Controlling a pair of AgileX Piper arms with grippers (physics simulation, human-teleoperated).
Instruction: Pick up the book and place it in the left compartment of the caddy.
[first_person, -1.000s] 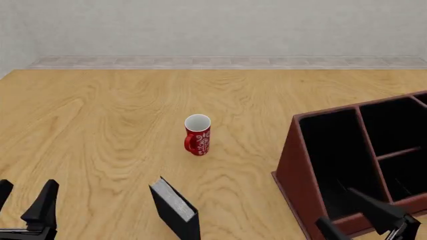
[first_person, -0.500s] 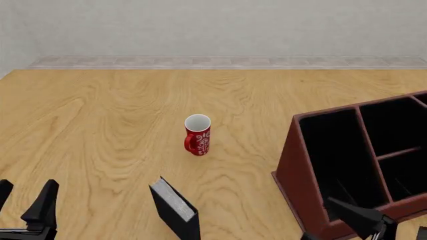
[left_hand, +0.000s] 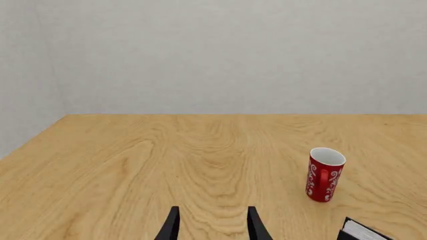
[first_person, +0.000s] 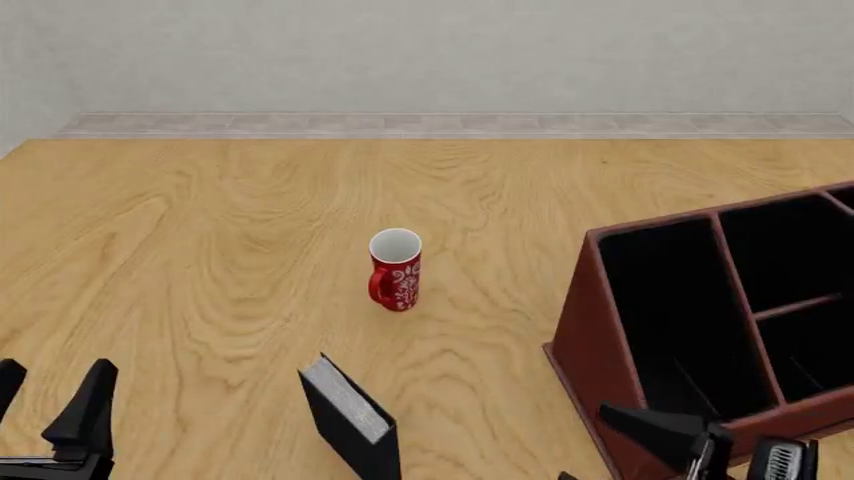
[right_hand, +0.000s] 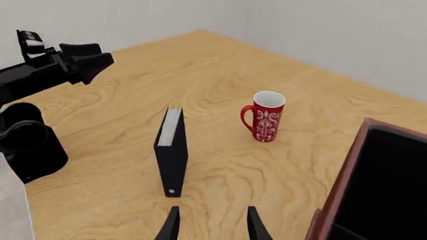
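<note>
While the book (first_person: 350, 412) stands up on its edge on the table (first_person: 200, 250), nothing is touching it. It is black with pale pages on top. It sits ahead of the right pincer (right_hand: 210, 224) and a bit to that pincer's left. The two fingers of the right pincer are spread apart and hold nothing. The red mug (first_person: 395, 270) stands farther out than the book, well apart from both pincers. The caddy (first_person: 587, 330) is just beside the right pincer, on its right side. Its big left slot (first_person: 667, 310) is black inside. The left pincer (first_person: 47, 415) is far off to the left of the book, with its fingers apart too and nothing between them. In the left wrist view only a corner of the book shows.
</note>
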